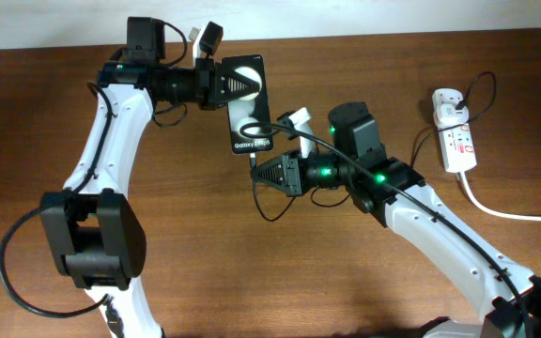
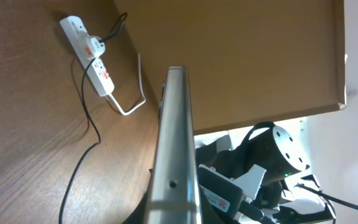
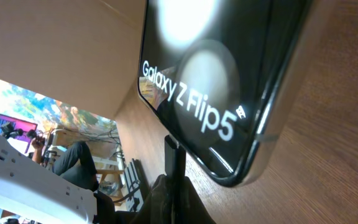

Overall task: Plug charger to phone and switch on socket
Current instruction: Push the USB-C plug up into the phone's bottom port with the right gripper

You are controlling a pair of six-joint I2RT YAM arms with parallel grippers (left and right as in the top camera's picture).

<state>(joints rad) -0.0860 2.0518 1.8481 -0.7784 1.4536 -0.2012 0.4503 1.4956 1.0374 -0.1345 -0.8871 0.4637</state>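
My left gripper (image 1: 229, 84) is shut on the phone (image 1: 248, 103), a black phone with two white round spots and "Galaxy" lettering, and holds it by its far end. The left wrist view shows the phone's silver edge (image 2: 173, 137). My right gripper (image 1: 263, 171) is shut on the charger's black connector (image 1: 254, 159), which meets the phone's near edge. In the right wrist view the connector (image 3: 175, 155) stands between my fingers (image 3: 179, 202) and touches the phone (image 3: 222, 68); how deep it sits I cannot tell. The thin black cable (image 1: 411, 150) runs to the white socket (image 1: 456, 139).
The socket strip lies at the far right with a white plug adapter (image 1: 447, 99) at its far end and a thick white cord (image 1: 505, 211) trailing right. It also shows in the left wrist view (image 2: 92, 57). The table's far edge is close behind the left gripper.
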